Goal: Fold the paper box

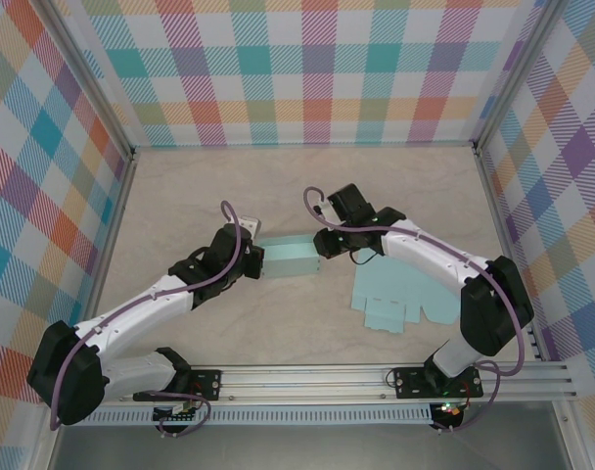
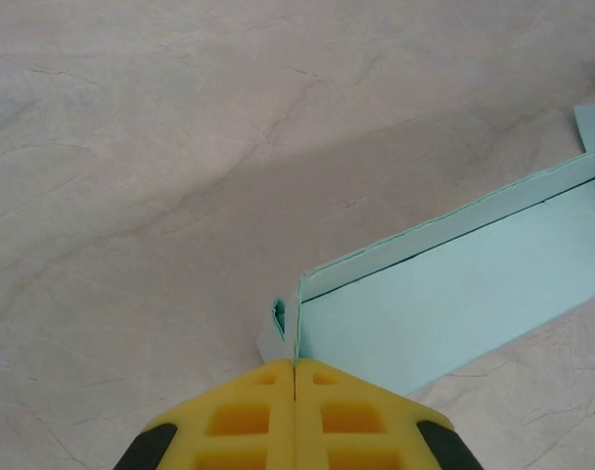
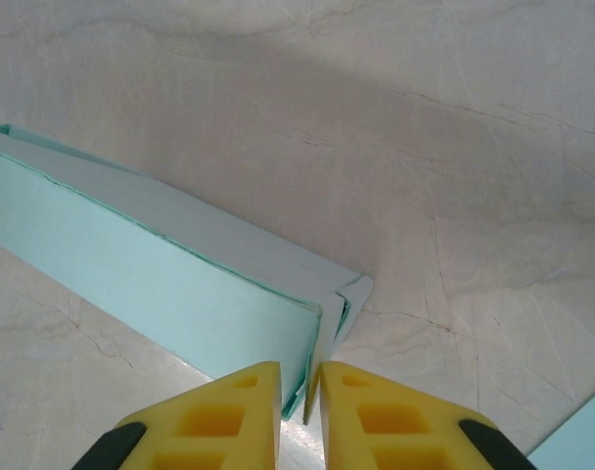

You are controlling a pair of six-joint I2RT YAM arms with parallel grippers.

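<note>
The paper box [image 1: 290, 257], a long light-green piece with its side walls already raised, is being held at both ends above the table [image 1: 307, 186]. It is directly between the two pincers, with its length running from one to the other.

The left pincer [image 1: 255, 257] is being applied to the left end of the box. In the left wrist view its yellow fingers [image 2: 244, 416] are being pressed fully together, and the upright end edge of the box wall is being pinched at their tips. The rest of the box is extending forward and to the right of these fingers.

The right pincer [image 1: 320, 245] is being applied to the opposite end. In the right wrist view its yellow fingers [image 3: 376, 416] are being kept only a narrow slot apart, and the folded end corner of the box is being gripped in that slot. The box is extending forward and to the left of these fingers, and a small end flap is projecting just to the right of the tips.

A flat, unfolded paper sheet [image 1: 405, 299] is lying behind and to the right of the right pincer, apart from the box.
</note>
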